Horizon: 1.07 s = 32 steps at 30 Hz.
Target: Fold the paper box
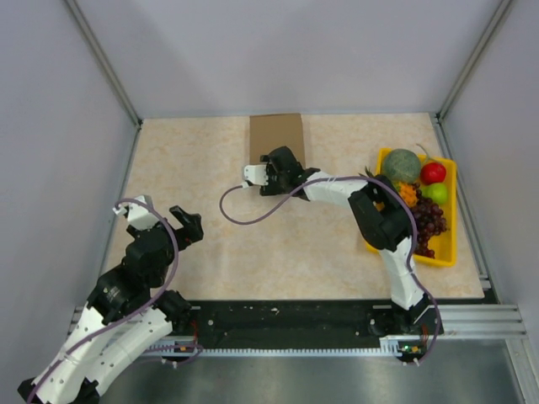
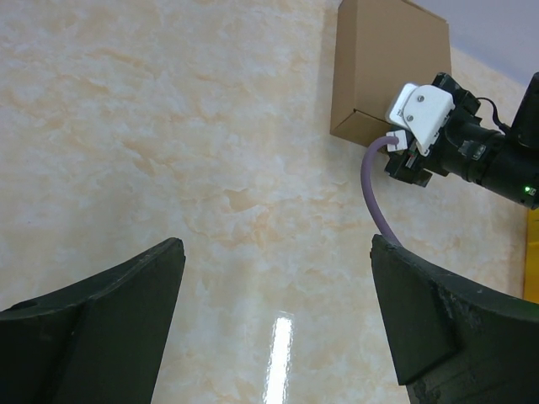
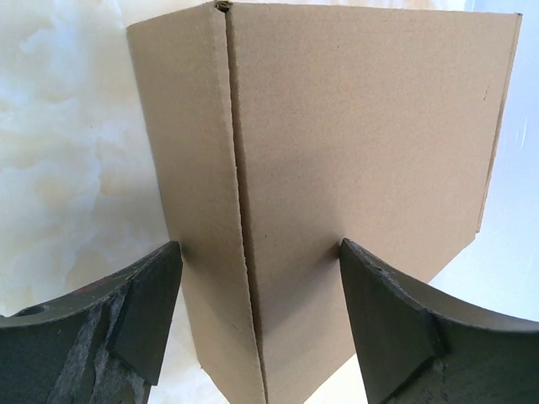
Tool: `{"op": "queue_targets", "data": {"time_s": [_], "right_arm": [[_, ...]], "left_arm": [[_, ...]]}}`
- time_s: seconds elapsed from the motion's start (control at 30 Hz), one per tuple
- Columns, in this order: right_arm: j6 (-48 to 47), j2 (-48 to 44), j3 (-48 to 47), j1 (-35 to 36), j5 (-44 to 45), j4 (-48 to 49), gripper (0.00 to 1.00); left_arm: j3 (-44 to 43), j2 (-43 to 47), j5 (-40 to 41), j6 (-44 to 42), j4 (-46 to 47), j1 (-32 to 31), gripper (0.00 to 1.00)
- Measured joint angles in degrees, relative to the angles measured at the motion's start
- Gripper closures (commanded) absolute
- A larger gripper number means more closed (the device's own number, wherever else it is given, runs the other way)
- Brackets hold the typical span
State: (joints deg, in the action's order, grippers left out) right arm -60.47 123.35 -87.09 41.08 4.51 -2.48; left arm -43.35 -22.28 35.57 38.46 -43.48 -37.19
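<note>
The paper box (image 1: 276,133) is a plain brown cardboard carton lying at the back middle of the table. It also shows in the left wrist view (image 2: 387,67). My right gripper (image 1: 282,160) is at the box's near edge. In the right wrist view a folded edge of the box (image 3: 337,126) runs between the fingers, and my right gripper (image 3: 261,248) stands open astride it, its tips close against the two cardboard faces; contact is unclear. My left gripper (image 1: 189,225) hovers over bare table at the left, wide open (image 2: 278,252) with nothing between its fingers.
A yellow tray (image 1: 450,210) of fruit sits at the right edge, beside the right arm's elbow. A purple cable (image 1: 236,215) loops from the right wrist over the table's middle. Walls close in the table at the back and both sides.
</note>
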Motion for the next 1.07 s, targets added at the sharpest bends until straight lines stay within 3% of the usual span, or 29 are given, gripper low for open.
{"op": "queue_targets", "data": {"time_s": [0.23,0.37,0.6,0.8,0.97,1.0,1.07], "right_arm": [[4.68,-1.46,0.11,0.81,4.2,-0.74,0.18],[9.14,-9.7,3.5,2.34,8.39,-2.21,0.17],[34.62,-43.45,22.6,5.81,17.99,-3.3,0.14],[61.64,-74.99,39.91,4.07,21.31,-17.46,0.13],[78.09,-99.06,44.48,4.07,21.62,-29.35,0.09],[79.73,-102.57,44.41,4.07,21.75,-29.92,0.01],[81.92,-109.09,43.54,4.07,21.97,-30.88,0.01]], "left_arm": [[0.0,-0.17,-1.44,0.66,0.04,0.0,0.04],[-0.28,-1.16,-2.73,1.09,-0.07,0.0,0.04],[-1.51,-1.97,-6.4,2.12,0.44,0.0,0.02],[-0.22,-2.25,-14.58,1.31,5.57,0.0,0.02],[4.57,-2.14,-20.81,2.43,10.99,0.0,0.02],[4.94,-2.36,-21.57,2.64,11.32,0.0,0.02],[5.22,-3.13,-23.1,3.15,12.35,0.0,0.02]]}}
